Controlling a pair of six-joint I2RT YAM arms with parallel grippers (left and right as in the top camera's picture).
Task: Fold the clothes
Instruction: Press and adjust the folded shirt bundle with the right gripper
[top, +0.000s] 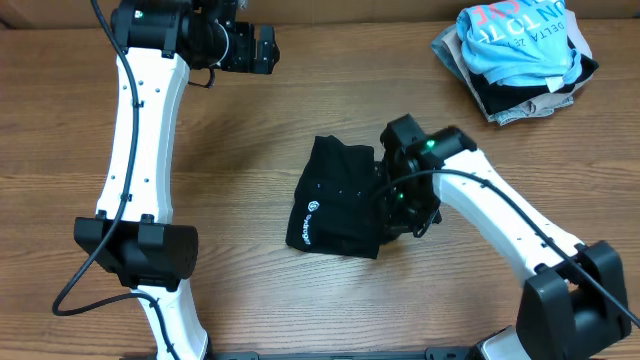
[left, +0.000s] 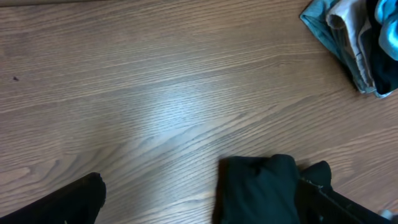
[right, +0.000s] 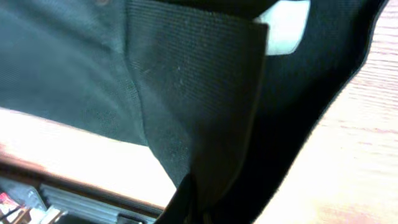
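1. The black garment (top: 335, 200) lies on the wooden table (top: 250, 200), a little right of the middle. It is gathered into a compact, roughly rectangular bundle with uneven edges.
2. A small white logo (top: 308, 215) shows near the garment's lower left edge in the overhead view.
3. The right gripper (top: 400, 195) sits at the garment's right edge, its fingers pressed together on a pinch of the black cloth.
4. In the right wrist view the black cloth (right: 186, 93) fills most of the frame and hangs in folds close to the camera. A small white tag (right: 286, 28) shows near the top, and bare table shows at the right side.
5. The fingers themselves are hidden by the cloth in that view.
6. The left gripper (top: 262, 48) hangs over the far side of the table, left of centre and well apart from the garment. Its jaws are spread wide with nothing between them.
7. In the left wrist view one dark finger (left: 74, 199) shows at the lower left corner. The garment appears at the bottom edge, right of centre.
8. A pile of clothes (top: 520, 60) rests at the far right corner of the table, well apart from the black garment.
9. A light blue T-shirt (top: 525, 40) with pink and white lettering lies on top of the pile, with grey and tan cloth beneath it.
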